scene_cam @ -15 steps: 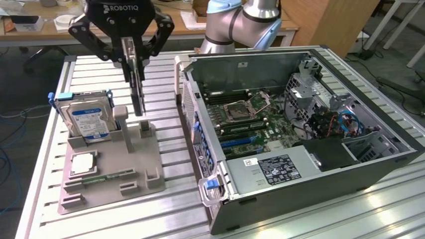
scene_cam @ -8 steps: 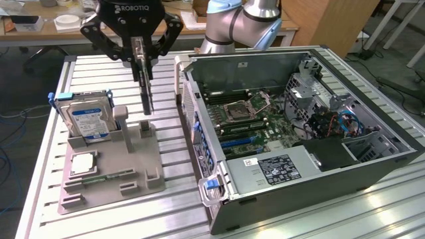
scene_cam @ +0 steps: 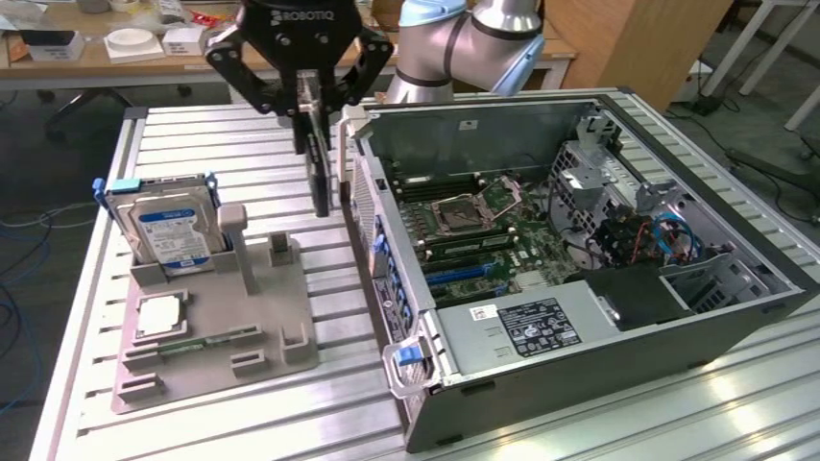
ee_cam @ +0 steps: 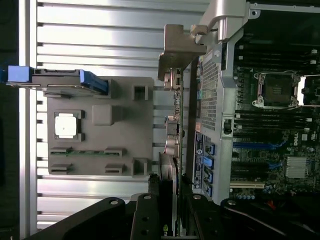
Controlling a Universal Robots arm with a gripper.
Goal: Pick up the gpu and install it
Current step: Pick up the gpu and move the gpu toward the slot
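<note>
Black gripper point(scene_cam: 318, 104) jaws pinch the gpu point(scene_cam: 318, 168) by its top edge, hanging it upright above the tabletop between the grey fixture point(scene_cam: 256, 300) and the open case point(scene_cam: 513, 376); keeping it vertical and clear of the case's side wall seems the careful way.

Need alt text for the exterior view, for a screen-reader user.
The gripper holds the gpu upright and edge-on, between a grey fixture and the open computer case. A hard drive stands in the fixture and a processor chip lies flat on it. The case's motherboard is exposed.
</note>
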